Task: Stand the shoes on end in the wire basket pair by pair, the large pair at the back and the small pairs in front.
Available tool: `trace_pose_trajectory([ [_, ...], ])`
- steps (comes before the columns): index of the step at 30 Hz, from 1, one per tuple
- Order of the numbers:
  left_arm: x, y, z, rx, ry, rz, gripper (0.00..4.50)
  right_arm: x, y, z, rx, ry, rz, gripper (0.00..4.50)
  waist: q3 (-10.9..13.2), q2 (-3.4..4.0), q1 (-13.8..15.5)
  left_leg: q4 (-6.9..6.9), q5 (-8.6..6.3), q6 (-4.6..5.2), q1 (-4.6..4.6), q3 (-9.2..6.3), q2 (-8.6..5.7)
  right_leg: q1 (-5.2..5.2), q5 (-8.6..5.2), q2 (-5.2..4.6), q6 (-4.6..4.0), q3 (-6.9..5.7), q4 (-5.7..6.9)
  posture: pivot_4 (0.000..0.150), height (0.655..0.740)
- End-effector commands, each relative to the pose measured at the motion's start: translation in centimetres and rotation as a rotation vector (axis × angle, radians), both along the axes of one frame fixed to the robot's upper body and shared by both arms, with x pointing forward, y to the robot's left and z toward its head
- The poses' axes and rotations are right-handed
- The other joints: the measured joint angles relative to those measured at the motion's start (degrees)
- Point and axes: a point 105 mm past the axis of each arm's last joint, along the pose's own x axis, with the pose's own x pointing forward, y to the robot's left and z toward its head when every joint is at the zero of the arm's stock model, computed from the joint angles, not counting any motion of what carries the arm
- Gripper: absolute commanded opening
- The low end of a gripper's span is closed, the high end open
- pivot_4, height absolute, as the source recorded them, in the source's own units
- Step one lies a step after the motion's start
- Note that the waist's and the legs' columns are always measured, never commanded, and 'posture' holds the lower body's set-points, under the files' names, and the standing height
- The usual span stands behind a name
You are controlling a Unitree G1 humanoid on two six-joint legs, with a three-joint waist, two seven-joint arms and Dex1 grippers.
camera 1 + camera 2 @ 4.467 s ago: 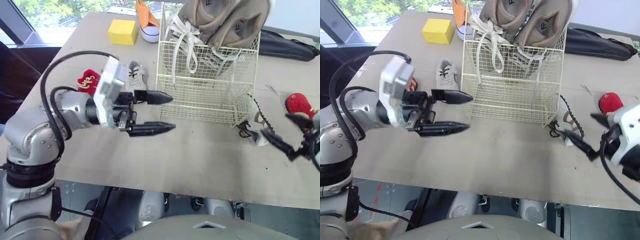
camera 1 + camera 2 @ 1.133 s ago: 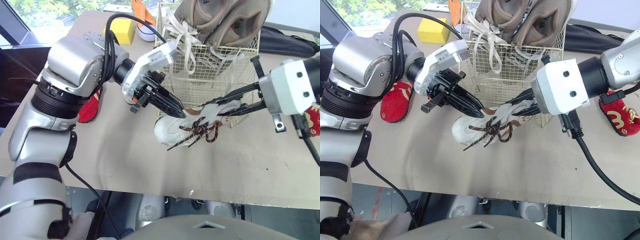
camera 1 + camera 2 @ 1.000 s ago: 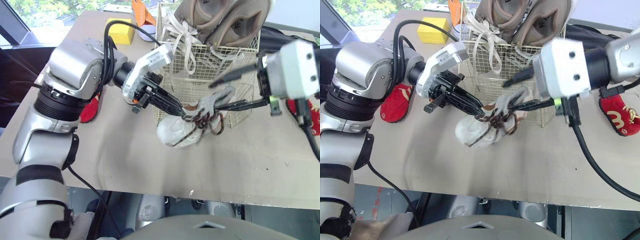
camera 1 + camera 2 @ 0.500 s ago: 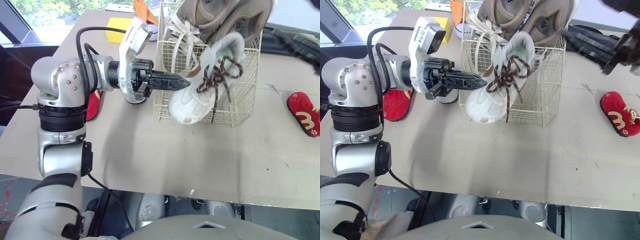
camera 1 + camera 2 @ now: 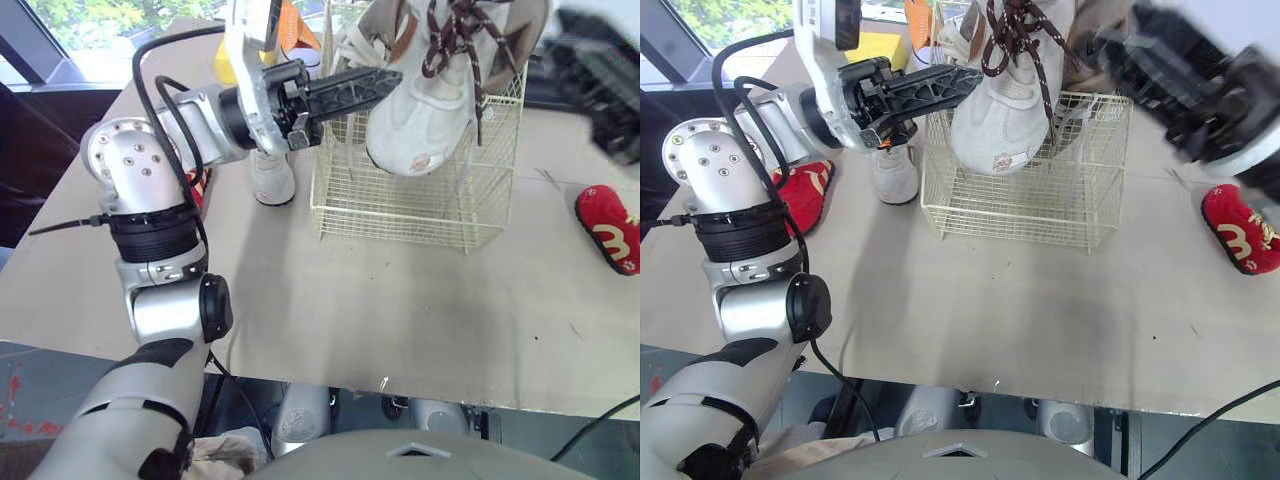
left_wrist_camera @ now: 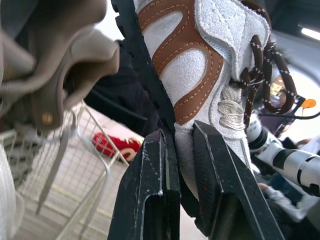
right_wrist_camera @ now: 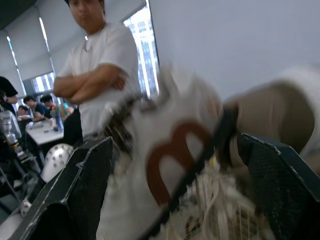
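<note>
Head view: left gripper (image 5: pixel 388 80) clamped on a white suede shoe with brown trim and dark brown laces (image 5: pixel 415 120), shoe at three o'clock of the tips. Toe pointing down, over the front half of the cream wire basket (image 5: pixel 400 205); inside or before the wire, cannot tell.

Left wrist view: both black fingers (image 6: pixel 150 190) pinched shut on the shoe's sole and side, shoe rising toward twelve o'clock.

Right wrist view: right gripper (image 7: pixel 172 142) spread wide, holding nothing, shoe blurred beyond the gap.
</note>
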Motion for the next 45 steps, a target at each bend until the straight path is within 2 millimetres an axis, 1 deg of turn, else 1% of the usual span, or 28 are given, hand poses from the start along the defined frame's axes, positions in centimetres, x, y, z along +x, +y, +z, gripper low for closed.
trace_pose_trajectory([
  [1, -1.8, -0.6, 1.0, 0.004, -0.154, -0.025, 0.22, 0.5, 1.1, -0.6, -0.09, 0.029, 0.002, 3.91, 0.0, 0.01, 0.1, 0.0, 0.0, 0.0, 0.01, 0.02, 0.0, 0.01, 0.0, 0.07, 0.0, -0.03, 0.0, 0.15, 0.74],
  [3, -2.1, -1.1, 0.6, 0.028, -0.208, -0.029, 0.22, 0.6, 1.9, -1.0, -0.099, 0.048, 0.038, 3.91, 0.0, -0.01, 0.1, 0.01, 0.0, 0.0, -0.01, 0.02, -0.01, 0.02, 0.0, 0.11, 0.0, -0.08, -0.05, 0.15, 0.74],
  [6, -2.3, -1.6, 0.0, 0.059, -0.252, -0.032, 0.22, 0.3, 3.0, -1.1, -0.073, 0.077, 0.112, 3.91, 0.0, 0.0, 0.1, -0.01, 0.0, 0.0, -0.01, 0.04, -0.01, 0.02, 0.01, 0.17, 0.0, -0.12, -0.06, 0.15, 0.74],
  [7, -2.3, -1.8, -0.1, 0.062, -0.261, -0.035, 0.21, 0.3, 3.2, -1.1, -0.068, 0.085, 0.133, 3.31, 0.0, 0.02, 0.2, -0.01, 0.0, 0.0, -0.01, 0.05, -0.01, 0.02, 0.01, 0.19, 0.0, -0.11, -0.06, 0.15, 0.74],
  [8, -2.4, -1.8, -0.1, 0.06, -0.265, -0.041, 0.21, 0.2, 3.4, -1.1, -0.073, 0.087, 0.145, 3.01, 0.0, 0.02, 0.1, -0.01, 0.0, 0.0, -0.02, 0.05, -0.01, 0.0, 0.01, 0.2, 0.0, -0.11, -0.06, 0.15, 0.74],
  [9, -2.4, -1.8, -0.2, 0.062, -0.267, -0.043, 0.21, 0.3, 3.5, -1.2, -0.079, 0.088, 0.148, 2.62, 0.0, 0.02, 0.1, -0.02, 0.0, 0.0, -0.03, 0.04, -0.01, -0.01, 0.01, 0.21, 0.0, -0.11, -0.06, 0.15, 0.74],
  [11, -2.3, -1.7, -0.2, 0.064, -0.272, -0.042, 0.21, 0.3, 3.6, -1.4, -0.086, 0.098, 0.155, 1.5, 0.0, 0.02, 0.1, -0.02, 0.0, 0.0, -0.03, 0.04, -0.01, -0.02, 0.01, 0.23, 0.0, -0.1, -0.06, 0.15, 0.74],
  [12, -2.2, -1.7, -0.3, 0.07, -0.275, -0.037, 0.2, 0.3, 3.6, -1.4, -0.09, 0.097, 0.156, 1.06, 0.0, 0.02, 0.1, -0.01, 0.0, 0.0, -0.03, 0.04, -0.01, -0.02, 0.01, 0.23, 0.0, -0.1, -0.06, 0.15, 0.74],
  [14, -2.2, -1.6, -0.6, 0.081, -0.284, -0.033, 0.2, 0.3, 3.5, -1.4, -0.092, 0.094, 0.156, 0.28, 0.0, 0.02, 0.1, -0.02, 0.0, 0.0, -0.03, 0.05, -0.01, -0.02, 0.01, 0.24, 0.0, -0.08, -0.06, 0.15, 0.74],
  [15, -2.3, -1.6, -0.7, 0.082, -0.287, -0.034, 0.2, 0.2, 3.5, -1.4, -0.092, 0.094, 0.159, 0.01, 0.0, 0.02, 0.1, -0.02, 0.0, 0.0, -0.03, 0.06, -0.01, -0.03, 0.01, 0.24, 0.0, -0.08, -0.05, 0.15, 0.74],
  [19, -1.9, -1.5, -1.3, 0.088, -0.315, 0.019, 0.2, 0.2, 3.3, -1.6, -0.096, 0.082, 0.148, 0.0, 0.0, 0.02, 0.1, -0.03, 0.0, 0.0, -0.03, 0.05, 0.0, -0.04, 0.01, 0.24, 0.0, -0.08, -0.04, 0.15, 0.74],
  [20, -1.6, -1.2, -1.5, 0.094, -0.287, 0.032, 0.2, 0.3, 3.1, -1.4, -0.088, 0.07, 0.138, 0.0, 0.0, 0.02, 0.1, -0.03, 0.0, 0.0, -0.03, 0.07, 0.0, -0.05, 0.01, 0.24, 0.0, -0.07, -0.03, 0.15, 0.74],
  [22, -1.5, -0.4, -2.0, 0.11, -0.241, 0.044, 1.21, 0.5, 2.8, -1.1, -0.068, 0.047, 0.118, 0.0, 0.0, 0.02, -0.1, -0.03, 0.0, 0.0, -0.04, 0.08, 0.0, -0.1, 0.01, 0.25, 0.0, -0.04, -0.02, 0.15, 0.74],
  [23, -1.4, -0.2, -2.1, 0.112, -0.23, 0.056, 1.54, 0.5, 2.6, -1.0, -0.062, 0.04, 0.112, 0.0, 0.0, 0.04, -0.1, -0.03, 0.0, 0.0, -0.03, 0.1, 0.0, -0.1, 0.01, 0.26, 0.0, -0.01, 0.0, 0.15, 0.74],
  [24, -1.4, -0.2, -2.2, 0.113, -0.228, 0.065, 2.01, 0.5, 2.6, -1.0, -0.06, 0.036, 0.11, 0.0, 0.0, 0.04, -0.1, -0.04, 0.0, 0.0, -0.02, 0.13, 0.0, -0.12, 0.01, 0.26, 0.0, 0.02, 0.03, 0.15, 0.74],
  [26, -1.1, 0.8, -2.6, 0.115, -0.188, 0.13, 2.85, 0.6, 2.1, -0.5, -0.032, 0.025, 0.099, 0.0, 0.0, 0.04, -0.1, -0.05, 0.0, 0.0, -0.02, 0.12, 0.01, -0.12, 0.01, 0.26, 0.0, 0.01, 0.02, 0.15, 0.74],
  [29, -1.5, 1.9, -3.4, 0.131, -0.163, 0.173, 3.98, 0.8, 1.4, -0.1, -0.008, 0.01, 0.082, 0.0, 0.0, 0.04, -0.2, -0.06, 0.0, 0.0, -0.01, 0.12, 0.01, -0.13, 0.01, 0.25, 0.0, 0.04, 0.04, 0.15, 0.74],
  [31, -2.1, 2.6, -4.0, 0.149, -0.176, 0.21, 3.98, 0.9, 0.7, 0.1, -0.019, -0.021, 0.057, 0.0, 0.0, 0.04, -0.2, -0.06, 0.0, 0.0, -0.01, 0.12, 0.02, -0.15, 0.01, 0.26, 0.0, 0.03, 0.07, 0.15, 0.74],
  [33, -2.8, 3.4, -4.4, 0.124, -0.228, 0.262, 3.98, 0.9, -0.3, 1.0, -0.017, -0.089, 0.023, 0.0, 0.0, 0.05, -0.2, -0.07, 0.0, 0.0, -0.02, 0.11, 0.02, -0.15, 0.01, 0.26, 0.0, 0.02, 0.05, 0.15, 0.74],
  [34, -3.7, 3.5, -4.2, 0.054, -0.239, 0.23, 3.98, 0.9, -0.7, 1.4, -0.02, -0.12, 0.01, 0.0, 0.0, 0.06, -0.2, -0.07, -0.01, 0.0, 0.0, 0.14, 0.01, -0.15, 0.01, 0.25, 0.0, 0.06, 0.05, 0.15, 0.74],
  [36, -5.0, 4.0, -5.6, 0.073, -0.197, 0.198, 3.98, 0.9, -1.3, 1.9, -0.076, -0.219, -0.01, 0.0, 0.0, 0.06, -0.2, -0.08, -0.01, 0.0, 0.0, 0.16, 0.01, -0.14, 0.01, 0.25, 0.0, 0.08, 0.03, 0.15, 0.74],
  [37, -5.6, 4.3, -5.9, 0.062, -0.19, 0.191, 3.98, 1.2, -1.5, 1.9, -0.122, -0.259, -0.029, 0.0, 0.0, 0.07, -0.1, -0.08, -0.01, 0.0, 0.0, 0.16, 0.01, -0.15, 0.01, 0.25, 0.0, 0.08, 0.01, 0.15, 0.74],
  [39, -6.2, 4.6, -6.3, 0.055, -0.189, 0.181, 3.98, 1.8, -1.6, 1.8, -0.208, -0.329, -0.046, 0.0, 0.0, 0.08, -0.2, -0.08, -0.01, 0.0, 0.01, 0.16, 0.01, -0.15, 0.01, 0.25, -0.01, 0.08, 0.03, 0.15, 0.74],
  [41, -6.5, 4.8, -6.8, 0.054, -0.187, 0.191, 3.98, 2.9, -1.5, 1.4, -0.299, -0.387, -0.055, 0.0, -0.1, 0.12, -0.2, -0.08, -0.01, 0.0, 0.05, 0.17, 0.02, -0.15, 0.0, 0.27, -0.01, 0.08, 0.06, 0.15, 0.74],
  [45, -6.8, 4.8, -6.9, 0.037, -0.207, 0.193, 3.98, 4.5, -1.4, 0.2, -0.414, -0.439, -0.033, 0.0, -0.1, 0.12, -0.2, -0.08, -0.01, 0.0, 0.14, 0.28, 0.02, -0.13, 0.01, 0.29, -0.02, 0.18, 0.09, 0.15, 0.74],
])
